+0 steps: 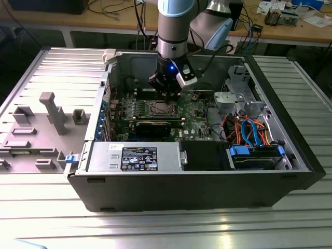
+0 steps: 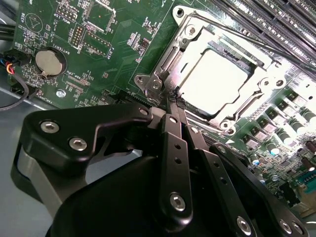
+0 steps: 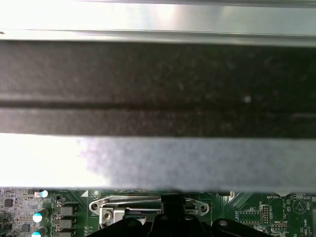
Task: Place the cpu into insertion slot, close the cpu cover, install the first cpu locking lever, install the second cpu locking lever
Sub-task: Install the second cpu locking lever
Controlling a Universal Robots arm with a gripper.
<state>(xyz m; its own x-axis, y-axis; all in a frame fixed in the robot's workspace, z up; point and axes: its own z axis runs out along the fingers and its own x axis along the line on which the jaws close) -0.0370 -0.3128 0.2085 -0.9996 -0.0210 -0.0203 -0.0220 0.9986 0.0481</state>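
1. Black metal gripper, nearest in the second wrist view, has its two thin fingers pressed tight together.
2. I cannot tell if anything is pinched between the fingers.
3. Its tips sit right at one corner of the insertion slot, the small square socket with a thin metal rim, and touch or almost touch the metal there.
4. The cpu, a small flat square chip with a shiny silver-grey top, lies flat inside the insertion slot.
5. The cpu cover, a dull metal frame plate with a window cut in its middle, lies down flat over the insertion slot, and the chip shows through the window.
6. The green motherboard spreads out all around the insertion slot.
7. A round silver coin battery sits on the board, well apart from the insertion slot.
8. Long black memory slots run just beside the insertion slot, on the side away from the battery.
9. In the exterior view, the grey and pale blue robot arm comes straight down, and the gripper hangs just above the insertion slot.
10. The big open black computer case holds the board and the insertion slot inside it.
11. A silver box with a dark label lies in the case, between the insertion slot and the case's near wall.
12. The case rests on a ribbed grey metal table.
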